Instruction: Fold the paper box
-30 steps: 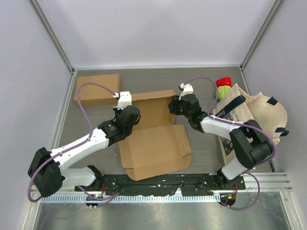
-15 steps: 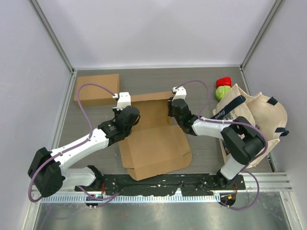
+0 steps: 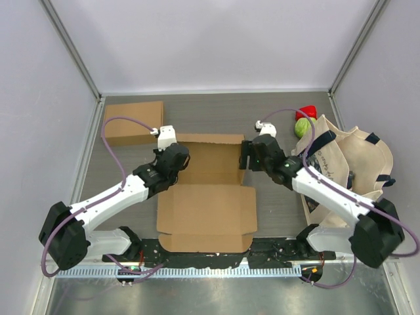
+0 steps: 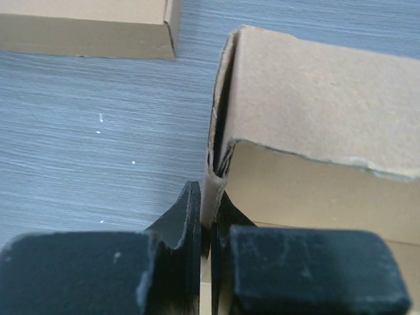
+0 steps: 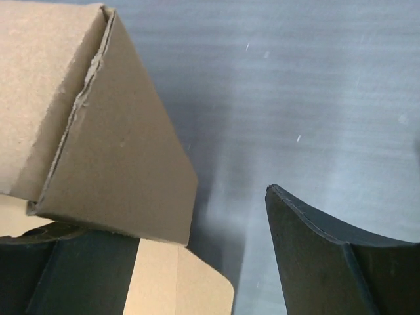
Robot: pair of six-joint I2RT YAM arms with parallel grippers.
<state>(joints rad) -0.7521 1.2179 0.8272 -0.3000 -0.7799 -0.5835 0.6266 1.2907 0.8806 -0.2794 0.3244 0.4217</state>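
Note:
The paper box [image 3: 207, 197] is a brown cardboard sheet lying partly folded mid-table, its back part [image 3: 209, 156] raised into walls. My left gripper [image 3: 174, 161] is shut on the box's left side wall; the left wrist view shows the thin cardboard edge [image 4: 211, 190] pinched between the black fingers [image 4: 187, 216] of that gripper [image 4: 209, 209]. My right gripper [image 3: 245, 156] stands open at the box's right side wall. In the right wrist view that wall [image 5: 111, 151] leans over the left finger [image 5: 79, 269]. The other finger [image 5: 328, 256] is apart over bare table, the right gripper [image 5: 164, 220] holding nothing.
A closed cardboard box [image 3: 133, 122] [image 4: 85, 26] sits at the back left. A cream tote bag [image 3: 348, 164] lies at the right, with a red item [image 3: 306, 112] and a green item [image 3: 304, 126] behind it. Grey enclosure walls stand round the table.
The box has swung from skewed to square with the table's front edge. My right gripper closed briefly, then opened and drew back to the right. The left gripper keeps its grip.

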